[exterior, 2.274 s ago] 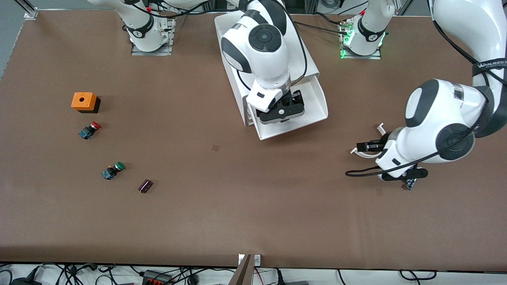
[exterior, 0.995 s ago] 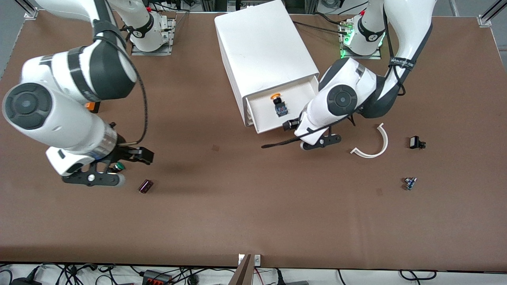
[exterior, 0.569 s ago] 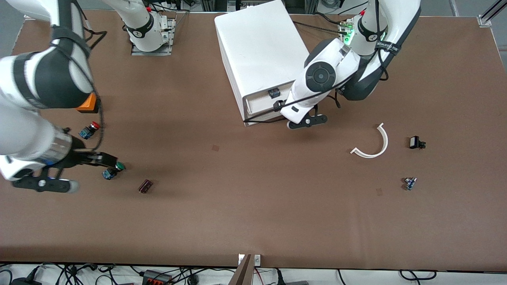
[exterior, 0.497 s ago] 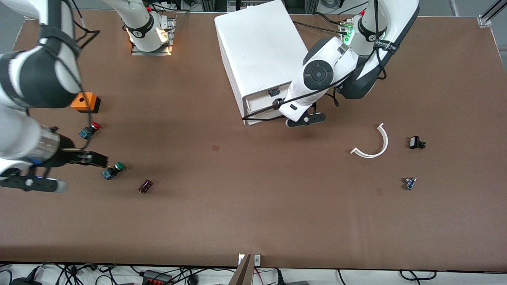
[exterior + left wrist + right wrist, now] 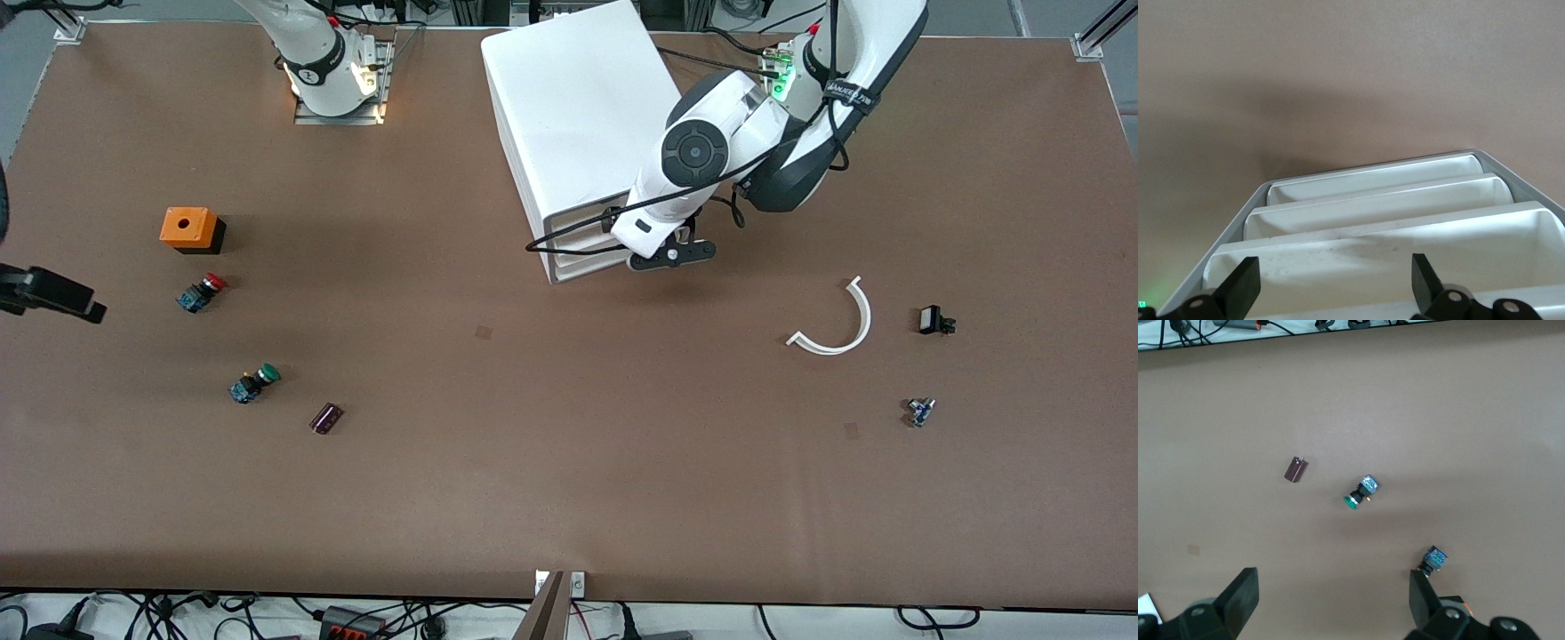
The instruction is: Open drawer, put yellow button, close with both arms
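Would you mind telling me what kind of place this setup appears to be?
Probably a robotics lab bench: a brown table with a white drawer cabinet, scattered parts like a green-capped pushbutton, and bundled cables along its edge.

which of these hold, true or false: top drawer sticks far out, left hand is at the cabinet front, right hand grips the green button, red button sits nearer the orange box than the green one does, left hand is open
1. The drawer sticks far out: false, it sits about flush with the lower ones.
2. The left hand is at the cabinet front: true.
3. The right hand grips the green button: false, it hangs open and empty high over the table.
4. The red button sits nearer the orange box than the green one: true.
5. The left hand is open: true.
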{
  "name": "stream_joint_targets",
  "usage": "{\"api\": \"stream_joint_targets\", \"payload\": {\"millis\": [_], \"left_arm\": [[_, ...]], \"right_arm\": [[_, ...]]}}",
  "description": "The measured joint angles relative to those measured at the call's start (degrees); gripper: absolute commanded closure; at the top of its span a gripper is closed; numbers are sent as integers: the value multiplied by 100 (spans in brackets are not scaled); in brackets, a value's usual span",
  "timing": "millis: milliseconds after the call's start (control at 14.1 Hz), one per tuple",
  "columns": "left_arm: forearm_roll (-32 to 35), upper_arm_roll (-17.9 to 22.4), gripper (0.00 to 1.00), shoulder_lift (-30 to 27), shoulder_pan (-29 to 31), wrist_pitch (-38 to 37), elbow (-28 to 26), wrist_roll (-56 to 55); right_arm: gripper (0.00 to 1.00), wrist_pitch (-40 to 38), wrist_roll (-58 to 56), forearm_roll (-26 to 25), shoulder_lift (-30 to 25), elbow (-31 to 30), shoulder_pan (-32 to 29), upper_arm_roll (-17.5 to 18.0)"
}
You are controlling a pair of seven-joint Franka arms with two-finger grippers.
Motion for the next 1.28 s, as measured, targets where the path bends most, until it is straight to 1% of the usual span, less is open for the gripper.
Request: {"api": "stream_joint_targets", "payload": {"millis": [142, 284, 426, 497, 711, 853, 995, 1137, 1208, 1279], "left_arm": [[0, -9, 0, -1, 3, 1, 0, 0], [75, -7, 0, -30, 55, 8, 37, 3], [622, -6, 0, -98, 298, -92, 262, 104], [887, -2, 0, -126, 485, -267, 446, 296], [1119, 16, 0, -203, 1204, -728, 869, 1253], [1128, 15, 0, -224, 1778, -1288, 1206, 2403], [1128, 35, 0, -255, 2208, -1746, 1590, 3357], [1127, 229, 0, -431, 2347, -1895, 1825, 4152], [1124, 475, 0, -579, 2251, -1917, 1850, 4409], [1068, 880, 0, -753, 1997, -1930, 1851, 4661]], "right_arm": [[0, -1, -118, -7, -184, -202, -74, 17], [0, -1, -133, -125, -288, -327, -73, 50], [0, 13, -133, -229, -402, -526, -55, 95], [0, 68, -133, -243, -517, -723, -48, 106], [0, 256, -133, -247, -1038, -1514, -46, 109], [0, 295, -133, -247, -1387, -1996, -45, 112], [0, 341, -138, -249, -1558, -2262, -46, 112], [0, 420, -203, -250, -1599, -2373, -45, 114], [0, 466, -239, -250, -1602, -2398, -45, 116], [0, 493, -262, -250, -1617, -2432, -44, 121]]}}
